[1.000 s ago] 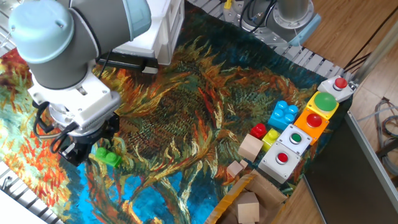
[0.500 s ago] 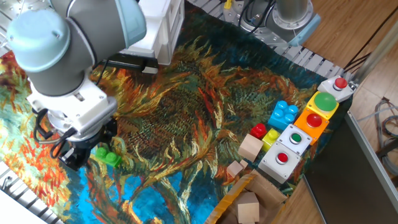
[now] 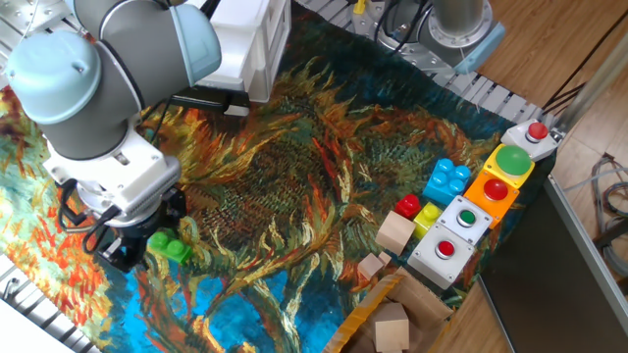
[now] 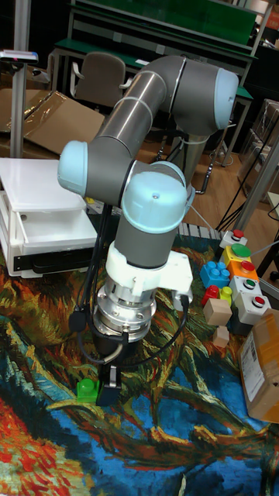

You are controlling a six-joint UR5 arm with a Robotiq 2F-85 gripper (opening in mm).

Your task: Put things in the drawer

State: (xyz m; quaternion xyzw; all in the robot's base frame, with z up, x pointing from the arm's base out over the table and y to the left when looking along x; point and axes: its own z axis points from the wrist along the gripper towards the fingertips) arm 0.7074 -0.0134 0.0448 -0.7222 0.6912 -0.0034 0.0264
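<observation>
Black claw [image 4: 99, 385] low beside studded glossy green brick [image 4: 87, 390]; grip open.

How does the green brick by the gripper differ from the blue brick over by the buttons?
The green brick is bright green, lying on the cloth right beside the gripper; the blue brick is light blue and far from the arm. The green one looks smaller and flatter; the blue one is bulkier. Both are studded.
</observation>
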